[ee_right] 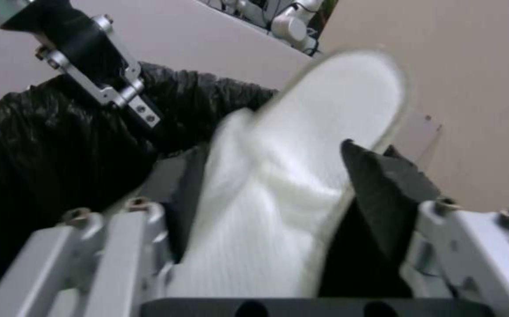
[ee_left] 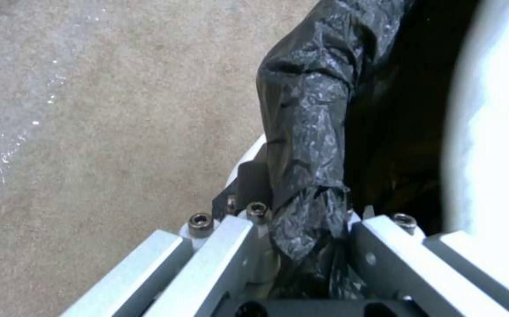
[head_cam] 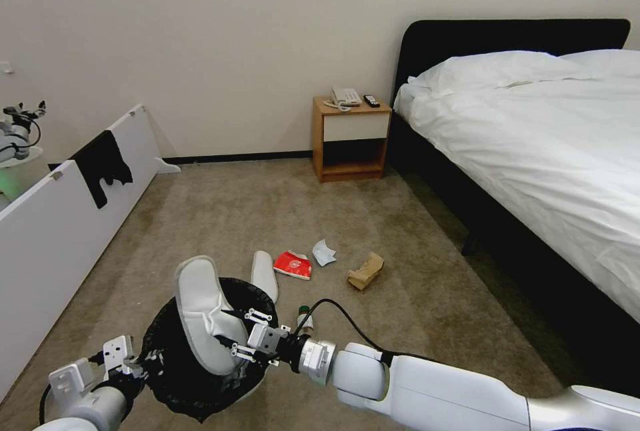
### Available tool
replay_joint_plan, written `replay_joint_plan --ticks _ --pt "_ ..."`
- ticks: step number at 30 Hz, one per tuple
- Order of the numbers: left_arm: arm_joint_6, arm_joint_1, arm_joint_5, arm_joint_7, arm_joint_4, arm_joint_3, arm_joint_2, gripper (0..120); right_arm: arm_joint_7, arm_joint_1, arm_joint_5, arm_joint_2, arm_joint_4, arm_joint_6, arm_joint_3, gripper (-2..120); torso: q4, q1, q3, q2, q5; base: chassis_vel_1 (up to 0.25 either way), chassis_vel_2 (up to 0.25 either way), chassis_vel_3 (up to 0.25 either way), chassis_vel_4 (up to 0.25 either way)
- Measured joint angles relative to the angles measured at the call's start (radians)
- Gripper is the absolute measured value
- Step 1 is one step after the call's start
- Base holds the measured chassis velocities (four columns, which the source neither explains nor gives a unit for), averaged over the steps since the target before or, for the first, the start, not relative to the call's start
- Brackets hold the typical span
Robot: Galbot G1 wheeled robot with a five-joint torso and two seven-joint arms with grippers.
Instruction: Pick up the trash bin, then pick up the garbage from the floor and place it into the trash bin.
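Trash bin (head_cam: 193, 358) held at my 7 o'clock, my left gripper (ee_left: 301, 229) clamped on its bagged rim. My right gripper (head_cam: 241, 334) reaches across from 4 o'clock, releasing a white slipper (head_cam: 200, 311) upright over the bin mouth. On the floor (head_cam: 427, 298) at 12: second slipper (head_cam: 265, 274), red packet (head_cam: 292, 264) with unreadable print, pale-blue mask (head_cam: 324, 252), brown paper bag (head_cam: 365, 271). Bed (head_cam: 533, 144) at 2 o'clock.

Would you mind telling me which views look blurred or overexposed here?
Right wrist view: the slipper in the right gripper is smeared. Left wrist view: a white surface at one edge is blown out, while the trash bin liner is sharp. Head view: evenly lit.
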Motion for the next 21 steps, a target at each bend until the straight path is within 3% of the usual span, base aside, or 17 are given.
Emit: replay_joint_plan --ticks 8,21 --pt "0.000 0.000 0.003 0.001 0.007 0.001 0.000 1 0.001 0.002 0.005 -0.010 0.015 0.001 0.018 97 0.0001 0.000 0.000 0.000 0.0000 0.000 0.000 0.000 0.000" --pt "0.000 -0.004 0.005 0.002 0.020 0.000 0.002 1 0.014 0.001 0.045 -0.074 0.119 -0.002 0.083 100 0.0000 0.000 0.000 0.000 0.0000 0.000 0.000 0.000 0.000"
